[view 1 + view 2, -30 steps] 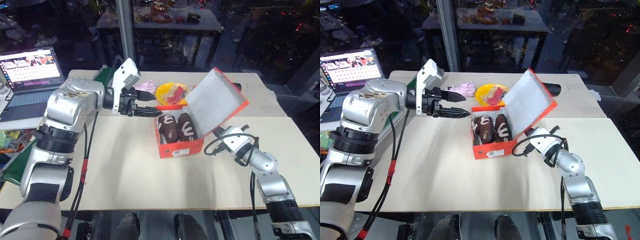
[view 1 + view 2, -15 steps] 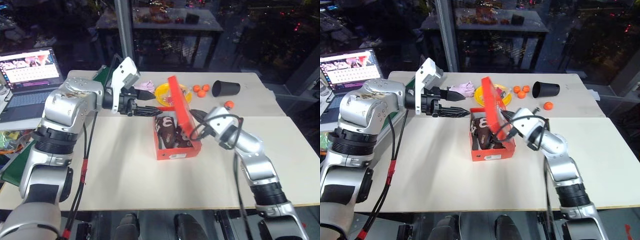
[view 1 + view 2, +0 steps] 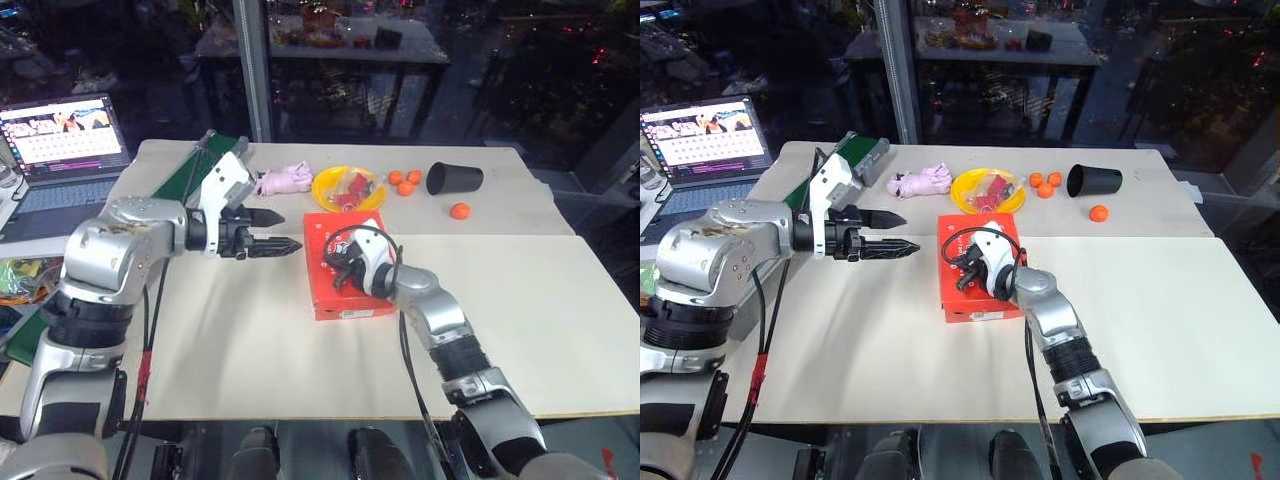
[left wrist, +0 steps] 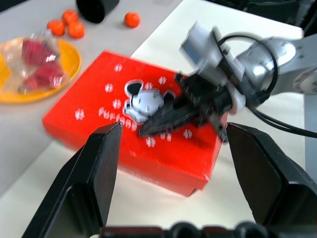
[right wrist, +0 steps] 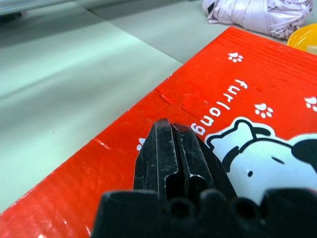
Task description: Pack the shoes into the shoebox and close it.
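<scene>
**Lid down, seating unproven**

Sitting shut at the middle of the frame on the pale worktop (image 3: pixel 250 330): the red shoebox (image 3: pixel 320 290), shoes inside and out of sight. Pressing on the printed lid: the right hand (image 4: pixel 158 119), fingers together, tips lying just beside the cartoon figure. Hovering just left of the box: the left hand (image 3: pixel 275 232), fingers spread apart, gripping nothing. Likely trouble: lid springing back up on release if a shoe is riding high; box skidding across the smooth top under an off-centre push; thin cardboard denting beneath narrow tips.
</scene>
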Motion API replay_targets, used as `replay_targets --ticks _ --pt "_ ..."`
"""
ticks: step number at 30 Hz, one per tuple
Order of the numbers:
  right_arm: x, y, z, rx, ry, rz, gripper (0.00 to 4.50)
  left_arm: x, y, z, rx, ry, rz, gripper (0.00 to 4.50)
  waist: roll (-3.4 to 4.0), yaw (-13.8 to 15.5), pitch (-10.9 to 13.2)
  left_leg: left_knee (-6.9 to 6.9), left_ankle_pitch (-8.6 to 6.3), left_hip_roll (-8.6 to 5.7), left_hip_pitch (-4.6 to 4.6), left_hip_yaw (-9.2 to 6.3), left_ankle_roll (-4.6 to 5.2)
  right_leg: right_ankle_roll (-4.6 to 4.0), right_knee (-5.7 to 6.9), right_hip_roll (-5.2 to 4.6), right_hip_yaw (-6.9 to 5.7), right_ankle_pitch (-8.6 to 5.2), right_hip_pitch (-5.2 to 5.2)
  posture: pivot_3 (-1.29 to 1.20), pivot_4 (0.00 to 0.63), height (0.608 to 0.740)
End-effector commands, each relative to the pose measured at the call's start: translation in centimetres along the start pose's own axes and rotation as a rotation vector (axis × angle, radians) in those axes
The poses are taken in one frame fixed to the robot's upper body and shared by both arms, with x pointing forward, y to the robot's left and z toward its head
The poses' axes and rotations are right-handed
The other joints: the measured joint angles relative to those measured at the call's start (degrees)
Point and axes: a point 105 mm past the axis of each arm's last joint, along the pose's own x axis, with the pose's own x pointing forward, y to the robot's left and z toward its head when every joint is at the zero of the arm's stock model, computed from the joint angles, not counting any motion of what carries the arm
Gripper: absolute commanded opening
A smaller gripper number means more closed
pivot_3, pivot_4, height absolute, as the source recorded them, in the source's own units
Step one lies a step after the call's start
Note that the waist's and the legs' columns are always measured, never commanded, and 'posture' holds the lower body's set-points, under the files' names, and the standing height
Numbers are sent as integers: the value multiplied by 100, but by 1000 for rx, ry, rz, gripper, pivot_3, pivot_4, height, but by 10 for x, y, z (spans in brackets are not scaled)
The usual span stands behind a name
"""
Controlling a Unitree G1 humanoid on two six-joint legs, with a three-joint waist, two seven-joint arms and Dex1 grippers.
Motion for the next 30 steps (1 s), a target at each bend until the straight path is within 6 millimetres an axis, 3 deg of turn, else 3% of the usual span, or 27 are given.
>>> replay_targets --ticks 1,4,8,11,13,15,18,20,22,24,28,30 --pt "-4 2 -19 49 56 21 569 -8 -4 3 26 -38 36 3561 0 -5 -2 0 0 0 4 0 0 4 0 0 0 -3 2 0 150 736" --pt "-18 -4 12 79 -52 28 1575 -6 -9 -8 15 -57 20 3561 0 12 -2 -4 0 1 7 0 0 0 6 0 0 -5 1 0 150 736" --pt "-56 -18 44 42 -141 -11 2848 -4 -11 -30 57 -77 42 3561 -2 48 1 -6 0 -1 -18 0 -1 -30 4 -3 -1 9 -18 0 150 736" --pt "-91 -31 53 21 -156 -63 3969 -5 -6 -46 92 -80 100 3561 -1 68 2 -6 0 0 -25 1 -1 -33 2 -4 -3 10 -25 0 150 736" --pt "-120 -46 51 6 -148 -150 4472 -8 1 -56 70 -103 163 3561 -1 106 1 -8 -1 0 -23 1 -1 -33 0 -4 -3 8 -24 0 150 736" --pt "-149 -62 43 30 -148 -266 4472 -12 7 -67 25 -139 213 3561 -1 156 1 -9 -1 0 -17 2 -1 -32 -4 -4 -4 0 -19 0 150 736" --pt "-187 -80 4 119 -125 -474 4472 -15 14 -89 -44 -162 298 3561 -3 178 0 -9 -1 0 -10 2 -1 -49 -5 -5 -4 -29 -14 0 150 736" --pt "-208 -82 -31 186 -83 -572 4472 -19 28 -109 -80 -172 437 3561 -3 196 -2 -9 -1 0 -8 2 -1 -49 -5 -6 -4 -29 -10 0 150 736" --pt "-216 -75 -54 211 -54 -601 4472 -23 36 -130 -119 -174 557 3561 -1 188 -3 -8 -1 -1 -5 3 -1 -47 -6 -8 -4 -30 -7 0 150 736" --pt "-218 -69 -67 223 -52 -622 4472 -23 31 -148 -124 -159 602 3561 1 116 -4 -8 -1 -1 -3 7 -1 -46 -6 -9 1 -29 -8 0 150 736" --pt "-209 -53 -97 233 -19 -613 4472 -15 3 -201 -231 -101 625 3561 3 4 -10 -9 -4 0 10 10 -6 -47 -6 -8 5 -29 -2 0 150 736" --pt "-205 -51 -101 232 -21 -614 4472 -12 -7 -214 -246 -84 619 3561 2 -4 -10 -13 -17 1 14 10 -27 -50 -7 -9 5 -31 -1 0 150 736"
